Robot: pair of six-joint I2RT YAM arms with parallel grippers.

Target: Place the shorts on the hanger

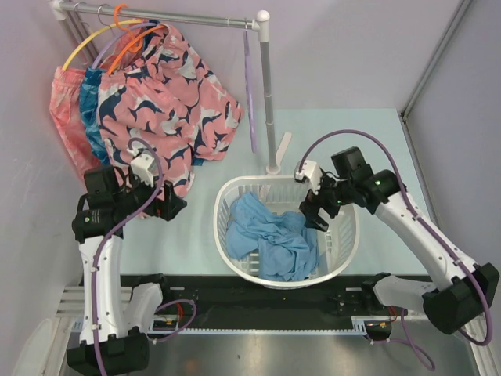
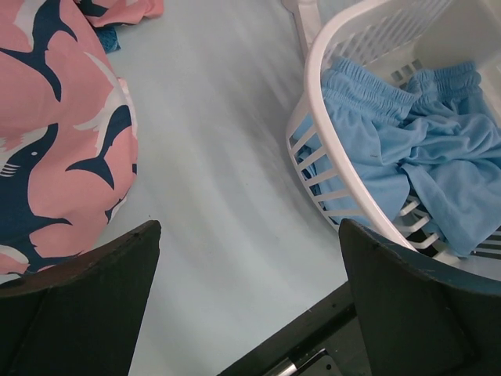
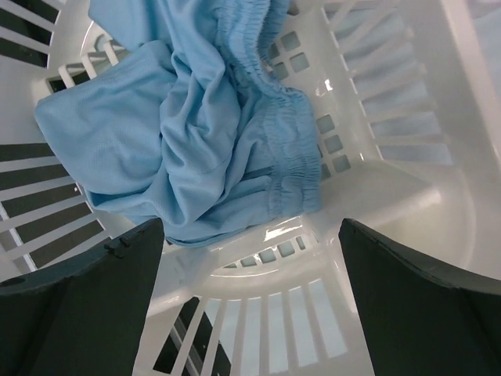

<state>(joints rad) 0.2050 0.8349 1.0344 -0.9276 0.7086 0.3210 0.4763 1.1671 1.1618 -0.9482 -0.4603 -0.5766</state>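
Your right claw [image 3: 250, 227] gapes wide, empty, above the shorts [image 3: 196, 141] crumpled in the basket [image 3: 407, 141] at frame centre. Your left claw [image 2: 249, 231], equally wide, holds nothing over the worktop [image 2: 219, 157]. The hanger [image 1: 250, 94] dangles from the rail [image 1: 180, 17], upper middle.

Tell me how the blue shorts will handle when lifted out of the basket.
Likely floppy: the shorts lie crumpled in soft folds in the basket, so they should drape from any pinch point. Probably light, since the fabric looks thin. The gathered waistband looks thicker, perhaps the surest grip.
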